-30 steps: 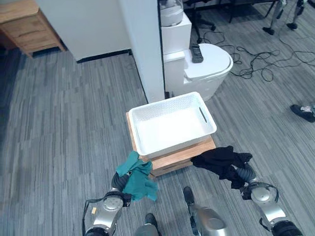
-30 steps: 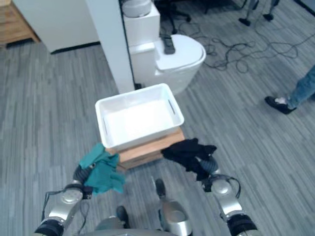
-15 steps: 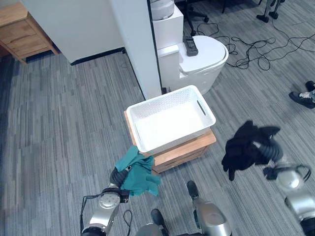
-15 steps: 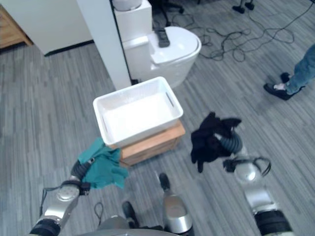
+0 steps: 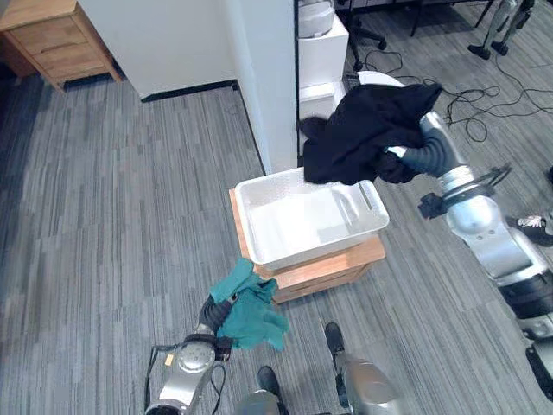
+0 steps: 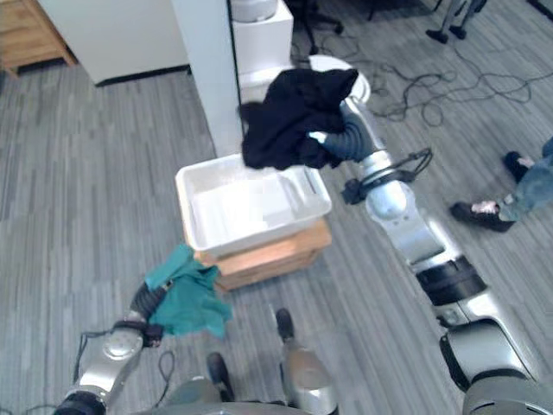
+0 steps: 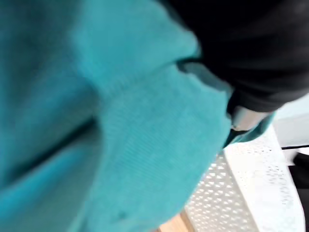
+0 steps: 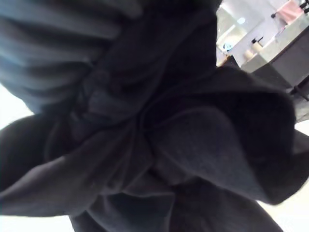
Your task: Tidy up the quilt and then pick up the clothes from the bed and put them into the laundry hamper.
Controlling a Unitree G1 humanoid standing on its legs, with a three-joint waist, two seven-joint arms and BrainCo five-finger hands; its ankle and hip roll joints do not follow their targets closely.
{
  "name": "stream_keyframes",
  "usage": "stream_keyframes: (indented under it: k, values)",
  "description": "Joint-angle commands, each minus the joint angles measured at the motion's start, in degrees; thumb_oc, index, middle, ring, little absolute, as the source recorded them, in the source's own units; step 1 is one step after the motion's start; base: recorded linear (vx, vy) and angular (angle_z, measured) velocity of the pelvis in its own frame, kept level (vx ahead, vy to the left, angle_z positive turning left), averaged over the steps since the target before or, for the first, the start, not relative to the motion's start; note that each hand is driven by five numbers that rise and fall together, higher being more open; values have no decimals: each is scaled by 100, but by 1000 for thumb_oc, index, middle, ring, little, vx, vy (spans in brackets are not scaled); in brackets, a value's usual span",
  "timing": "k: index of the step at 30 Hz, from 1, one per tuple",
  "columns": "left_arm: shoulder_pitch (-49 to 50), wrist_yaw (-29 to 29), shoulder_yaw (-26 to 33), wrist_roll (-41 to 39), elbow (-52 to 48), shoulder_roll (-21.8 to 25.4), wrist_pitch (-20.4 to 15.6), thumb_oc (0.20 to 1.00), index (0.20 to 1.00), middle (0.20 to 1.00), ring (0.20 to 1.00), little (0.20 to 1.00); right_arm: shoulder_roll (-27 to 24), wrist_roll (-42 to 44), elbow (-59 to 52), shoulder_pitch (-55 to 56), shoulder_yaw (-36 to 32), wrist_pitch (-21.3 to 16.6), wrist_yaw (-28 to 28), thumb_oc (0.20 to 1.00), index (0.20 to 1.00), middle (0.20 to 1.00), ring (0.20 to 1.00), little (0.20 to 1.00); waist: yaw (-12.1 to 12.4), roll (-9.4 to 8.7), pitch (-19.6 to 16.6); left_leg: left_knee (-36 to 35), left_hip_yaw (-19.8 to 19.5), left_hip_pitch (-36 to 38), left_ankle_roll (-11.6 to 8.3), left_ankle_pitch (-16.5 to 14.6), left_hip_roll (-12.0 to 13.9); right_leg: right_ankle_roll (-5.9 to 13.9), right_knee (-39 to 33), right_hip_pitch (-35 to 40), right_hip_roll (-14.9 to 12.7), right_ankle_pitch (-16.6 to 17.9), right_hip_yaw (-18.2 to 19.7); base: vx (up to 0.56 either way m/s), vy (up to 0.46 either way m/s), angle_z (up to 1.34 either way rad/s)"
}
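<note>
The right robot hand (image 5: 399, 156) is holding a black garment (image 5: 363, 130) above the white hamper (image 5: 307, 220), its fingers buried in cloth, so their grip cannot be told. The left robot hand (image 7: 246, 117) is carrying a teal garment (image 5: 249, 307) low beside the wooden stand (image 5: 333, 268), fingers likewise hidden.

Grey plank floor (image 5: 130, 216), wooden dresser (image 5: 52, 39)

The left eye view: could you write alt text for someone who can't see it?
The robot's right hand holds a black garment up over a white laundry hamper that sits on a low wooden stand. Its left hand, low and nearer the robot, holds a teal garment above grey plank flooring.
</note>
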Motion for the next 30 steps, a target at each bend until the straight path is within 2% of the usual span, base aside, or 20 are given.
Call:
stream_keyframes:
  k: [1,2,3,5,9,12,13,14,15,17,18,20,22,23,24,25,26,30]
  values:
    - [-505,302,-133,259,-366,446,-625,200,200,200,200,200,60,-334,496,-471,-47,-123,-149,200,200,200,200,200,-10,88,-283,-26,-189,-452,-195,202,322,298,452,89,-307,-1247,-308,-20,-43,24]
    - [-534,346,-111,287,-630,488,-697,200,200,200,200,200,157,-398,790,-489,23,-71,-193,743,743,743,743,743,30,105,-280,-26,-210,-467,-197,210,318,296,427,103,-309,-1241,-337,-12,-28,22]
    - [-545,366,-61,238,-951,512,-797,200,200,200,200,200,286,-508,1039,-453,84,-17,-251,1000,1000,1000,1000,1000,65,125,-279,-26,-239,-481,-197,218,318,291,407,125,-314,-1241,-367,-16,-40,14]
    - [-603,392,-28,174,-1406,553,-960,200,200,200,200,200,476,-625,1422,-374,147,58,-311,1000,1000,1000,1000,1000,120,169,-279,-26,-277,-501,-199,229,307,290,376,157,-316,-1244,-419,-5,-36,8]
    - [-686,210,110,-590,-2098,393,-1120,200,200,200,200,200,643,-925,1746,-128,214,102,-445,1000,1000,1000,1000,1000,139,275,-273,-26,-336,-496,-205,239,292,285,291,249,-337,-1230,-502,-9,-18,14]
    - [-723,-2,147,-954,-2404,343,-1135,200,200,200,200,200,319,-1658,1575,116,204,172,-437,1000,1000,1000,1000,1000,66,329,-277,-26,-336,-454,-208,232,283,286,259,319,-348,-1240,-537,-6,0,3]
    - [-722,-2,145,-954,-2404,343,-1134,200,200,200,200,200,317,-1659,1571,120,201,173,-436,1000,1000,1000,1000,1000,67,329,-276,-26,-336,-452,-208,232,283,286,258,322,-348,-1239,-538,0,0,0]
    - [-815,-48,136,-810,-2646,354,-1136,200,200,200,200,200,-27,-2414,1326,532,118,170,-508,1000,1000,1000,1000,1000,-95,343,-288,-26,-272,-374,-209,189,287,293,234,368,-353,-1248,-503,0,0,0]
    - [-812,-46,123,-805,-2649,353,-1133,200,200,200,200,200,-32,-2425,1303,565,97,174,-503,1000,1000,1000,1000,1000,-84,345,-290,-26,-272,-367,-209,186,287,293,232,376,-353,-1248,-503,0,0,0]
    - [-903,-25,89,-663,-2697,327,-1132,200,200,200,200,200,-109,-2615,1141,982,-119,149,-525,1000,1000,1000,1000,1000,-210,328,-302,-26,-225,-308,-207,153,289,310,223,391,-355,-1243,-451,13,11,-2]
    - [-1176,92,21,-594,-2549,201,-1096,200,200,200,200,200,-147,-2624,975,1395,-295,109,-545,1000,1000,1000,1000,1000,-383,296,-298,-26,-158,-280,-206,133,296,325,218,366,-346,-1227,-384,17,20,-8]
    - [-1367,168,-90,-470,-2443,162,-1073,200,200,200,200,200,-159,-2601,871,1626,-443,97,-547,1000,1000,1000,1000,1000,-426,292,-290,-26,-118,-275,-204,127,294,337,221,344,-341,-1214,-348,0,15,-10]
    - [-1863,409,-209,-79,-2266,142,-1009,200,200,200,200,200,-152,-2490,801,2047,-644,73,-547,1000,1000,1000,1000,1000,-612,244,-259,-26,-43,-275,-205,110,302,368,226,277,-329,-1185,-273,-15,10,-16]
    - [-2184,584,-326,127,-1999,103,-982,200,200,200,200,200,-148,-2447,670,2323,-789,53,-545,1000,1000,1000,1000,1000,-711,209,-230,-26,1,-278,-204,100,307,389,244,227,-323,-1176,-222,-36,7,-13]
    - [-2741,921,-517,580,-1469,35,-870,200,200,200,200,200,-98,-2334,657,2640,-835,-2,-547,1000,1000,1000,1000,1000,-921,139,-195,-26,87,-308,-216,101,319,424,260,114,-301,-1135,-147,-32,6,-18]
    - [-2780,942,-544,595,-1426,19,-886,200,200,200,200,200,-101,-2334,647,2653,-860,-2,-545,1000,1000,1000,1000,1000,-899,145,-198,-26,93,-321,-216,104,320,424,264,96,-300,-1131,-141,-30,10,-27]
    - [-3121,1140,-689,877,-1094,-5,-776,200,200,200,200,200,-57,-2202,681,2857,-876,-53,-548,1000,1000,1000,1000,1000,-1033,108,-163,-26,144,-337,-222,79,326,462,291,14,-291,-1131,-90,-32,6,-32]
    - [-4191,1589,-1016,1531,23,55,-549,200,200,200,200,200,49,-2021,971,3470,-837,-163,-640,1000,1000,1000,1000,1000,-1280,33,-42,-26,289,-628,-263,157,358,572,380,-449,-229,-1023,52,-80,-35,-46]
